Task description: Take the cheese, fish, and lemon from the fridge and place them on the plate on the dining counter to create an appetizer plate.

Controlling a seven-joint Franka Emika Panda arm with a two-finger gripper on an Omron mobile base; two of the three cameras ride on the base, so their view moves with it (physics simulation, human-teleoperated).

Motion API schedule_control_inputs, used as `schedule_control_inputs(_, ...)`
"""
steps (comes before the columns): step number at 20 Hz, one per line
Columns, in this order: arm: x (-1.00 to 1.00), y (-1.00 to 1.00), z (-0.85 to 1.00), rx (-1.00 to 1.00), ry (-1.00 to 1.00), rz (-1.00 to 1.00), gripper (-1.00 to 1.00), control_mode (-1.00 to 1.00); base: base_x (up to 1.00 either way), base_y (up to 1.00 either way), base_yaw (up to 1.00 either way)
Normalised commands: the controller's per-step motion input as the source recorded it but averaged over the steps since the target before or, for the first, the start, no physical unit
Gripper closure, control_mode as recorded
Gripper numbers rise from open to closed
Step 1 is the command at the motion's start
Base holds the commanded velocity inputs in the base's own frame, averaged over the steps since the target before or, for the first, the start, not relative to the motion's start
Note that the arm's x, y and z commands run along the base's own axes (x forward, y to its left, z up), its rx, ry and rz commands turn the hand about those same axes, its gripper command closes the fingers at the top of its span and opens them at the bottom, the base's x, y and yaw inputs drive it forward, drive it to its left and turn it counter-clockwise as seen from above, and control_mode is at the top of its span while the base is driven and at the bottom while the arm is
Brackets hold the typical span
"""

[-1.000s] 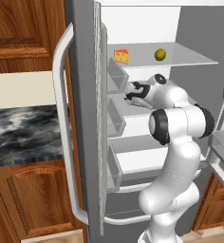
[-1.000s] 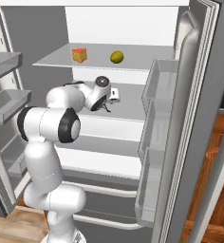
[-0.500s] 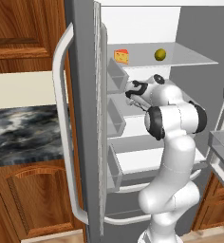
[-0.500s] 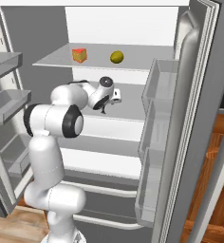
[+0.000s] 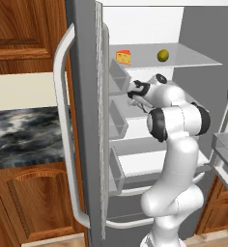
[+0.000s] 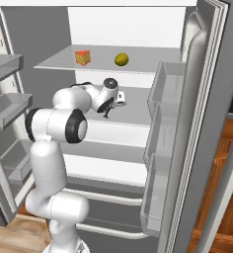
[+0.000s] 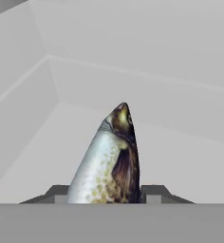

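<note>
Item, fish [image 7: 109, 161]: slender, silvery, likely light, slick and limp, best pinched mid-body; lies on the fridge [image 6: 187, 123] middle shelf between the gripper [image 6: 108, 111] tips, jaws seemingly clenched on it, with cheese [image 6: 82, 57] and lemon [image 6: 121, 60] toward 12 o'clock on the upper shelf.

cheese [image 6: 82, 57] and lemon [image 6: 121, 60] on the fridge's [image 6: 138, 29] upper shelf, cheese left of lemon, fish [image 7: 109, 163] on the shelf below, between the gripper's [image 7: 107, 193] fingers

Wood cabinets [image 5: 29, 202] below marbled counter [image 5: 24, 135].
</note>
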Motion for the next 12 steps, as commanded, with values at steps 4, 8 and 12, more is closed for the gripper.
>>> schedule_control_inputs(4,-0.75,0.0,0.27,0.0,-0.02,-0.12,1.0,-1.0,0.0,0.0,0.0)
schedule_control_inputs(8,-1.0,0.0,0.65,0.0,-0.02,-0.14,1.0,-1.0,0.0,0.0,0.0)
schedule_control_inputs(12,-1.0,0.0,0.58,0.0,-0.01,-0.14,1.0,-1.0,0.0,0.0,0.0)
